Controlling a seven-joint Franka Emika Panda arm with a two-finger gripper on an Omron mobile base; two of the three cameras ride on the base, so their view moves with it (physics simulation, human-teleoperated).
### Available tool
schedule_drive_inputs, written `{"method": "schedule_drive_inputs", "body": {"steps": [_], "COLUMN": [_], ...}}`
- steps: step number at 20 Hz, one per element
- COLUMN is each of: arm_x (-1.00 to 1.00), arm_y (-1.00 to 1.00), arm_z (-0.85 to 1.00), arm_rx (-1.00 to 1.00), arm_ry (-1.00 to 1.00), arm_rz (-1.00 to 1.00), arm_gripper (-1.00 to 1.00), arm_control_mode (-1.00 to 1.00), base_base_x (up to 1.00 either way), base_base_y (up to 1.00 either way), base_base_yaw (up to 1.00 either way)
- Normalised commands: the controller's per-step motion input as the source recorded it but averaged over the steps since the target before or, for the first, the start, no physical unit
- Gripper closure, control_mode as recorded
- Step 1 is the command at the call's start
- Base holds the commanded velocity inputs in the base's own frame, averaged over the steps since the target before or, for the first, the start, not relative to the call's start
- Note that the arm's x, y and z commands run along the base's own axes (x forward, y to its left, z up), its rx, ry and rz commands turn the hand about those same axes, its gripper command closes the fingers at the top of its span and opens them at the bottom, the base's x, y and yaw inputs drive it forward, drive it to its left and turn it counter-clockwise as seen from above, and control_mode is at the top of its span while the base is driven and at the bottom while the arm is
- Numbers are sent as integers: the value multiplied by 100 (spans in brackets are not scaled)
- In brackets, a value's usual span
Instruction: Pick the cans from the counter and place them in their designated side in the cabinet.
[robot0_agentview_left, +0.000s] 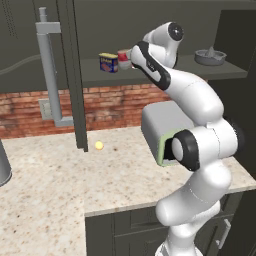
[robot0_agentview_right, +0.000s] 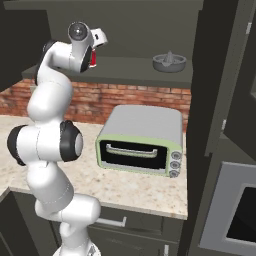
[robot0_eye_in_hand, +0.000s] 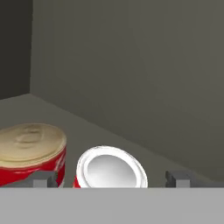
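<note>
Both cans (robot0_eye_in_hand: 109, 168) now stand on the cabinet (robot0_agentview_left: 165, 75) shelf, so we judge the task nearly done, our gripper (robot0_eye_in_hand: 111, 179) open around the red one

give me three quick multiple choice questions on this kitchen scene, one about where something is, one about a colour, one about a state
1. Where is the blue-and-yellow tin?
A. on the cabinet shelf
B. on the counter
C. on top of the toaster oven

2. What colour is the small ball on the counter?
A. blue
B. yellow
C. black

3. How does the red can stand with respect to the hand?
A. lying on the counter, far from it
B. upright between its fingertips
C. inside the toaster oven

Answers: 1 A, the left base view shows it on the shelf beside the arm. 2 B, it shows yellow against the beige stone. 3 B, the hand view shows the can's white top between the two fingertips.
</note>
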Motion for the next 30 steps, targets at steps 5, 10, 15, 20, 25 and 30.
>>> {"method": "schedule_drive_inputs", "body": {"steps": [5,10,15,20,25,30], "arm_x": [-7,-23,-32,-45,-59,-70], "arm_y": [0,-1,-4,-8,-7,-8], "arm_z": [0,1,3,7,2,0], "arm_rx": [0,0,0,0,0,0], "arm_ry": [-12,-13,-12,-11,-9,-8], "arm_rz": [4,4,4,2,1,0], "arm_gripper": [-100,-100,-100,-100,-100,-100], "arm_control_mode": [-100,-100,-100,-100,-100,-100], "base_base_x": [0,0,0,0,0,0], "base_base_y": [0,0,0,0,0,0], "base_base_yaw": [0,0,0,0,0,0]}}
